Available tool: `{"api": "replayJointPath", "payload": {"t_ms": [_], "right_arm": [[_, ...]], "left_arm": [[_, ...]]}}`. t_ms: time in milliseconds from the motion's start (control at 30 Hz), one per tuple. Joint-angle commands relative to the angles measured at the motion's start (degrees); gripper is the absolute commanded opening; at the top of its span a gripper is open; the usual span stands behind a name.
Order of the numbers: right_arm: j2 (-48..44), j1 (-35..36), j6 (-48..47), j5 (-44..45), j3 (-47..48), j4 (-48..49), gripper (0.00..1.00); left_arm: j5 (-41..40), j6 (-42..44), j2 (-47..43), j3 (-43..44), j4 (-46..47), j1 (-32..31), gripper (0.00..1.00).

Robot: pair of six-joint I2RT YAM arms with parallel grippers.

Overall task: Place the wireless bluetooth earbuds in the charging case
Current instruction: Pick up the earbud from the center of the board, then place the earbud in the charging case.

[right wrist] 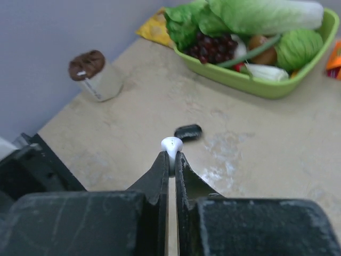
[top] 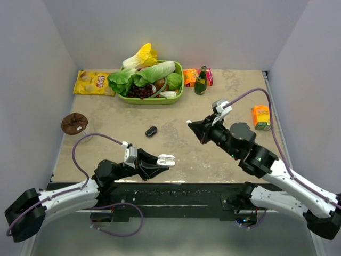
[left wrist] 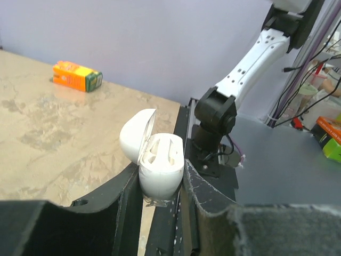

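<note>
One white earbud is pinched at the tips of the right gripper, held above the table and well apart from the white charging case. The left gripper clamps that case by its base, lid tipped open, both sockets apparently empty. Nothing seems inserted yet; carrying the bud over and seating it is left.

R gripper was clamped on white earbud at the very fingertips, jaws almost touching, bud poking out past tips. Black oval case lay on beige tabletop just beyond bud, looked closed. Further back: green tray w/ lettuce, dark grapes, other veg. Brown-topped cup stood near grey wall. Yellow bag corner visible behind tray.
</note>
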Motion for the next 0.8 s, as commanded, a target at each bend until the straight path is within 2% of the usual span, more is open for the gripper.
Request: {"api": "replayJointPath", "payload": {"t_ms": [0,167,233,400,633,767], "right_arm": [[-1.1,0.1,-8.4,-15.0,6.3,-9.7,0.00],[-3.7,0.1,-12.9,-32.8,7.2,-12.5,0.00],[-4.9,0.5,-15.0,-35.8,6.6,-13.4,0.00],[-6.0,4.6,-16.3,-36.9,5.4,-15.6,0.00],[-3.3,10.6,-16.0,-33.9,5.8,-19.1,0.00],[-2.9,11.4,-15.8,-32.5,5.6,-19.2,0.00]], "left_arm": [[1.5,-0.5,5.6,-1.4,7.0,-0.1,0.00],[3.5,-1.5,9.2,2.3,6.5,0.0,0.00],[4.5,-2.0,9.9,3.3,6.2,0.0,0.00],[7.6,-2.0,9.6,4.8,4.9,0.3,0.00],[10.7,-1.2,10.3,6.6,4.0,0.3,0.00],[11.7,-1.3,11.1,7.0,4.5,0.3,0.00]]}}
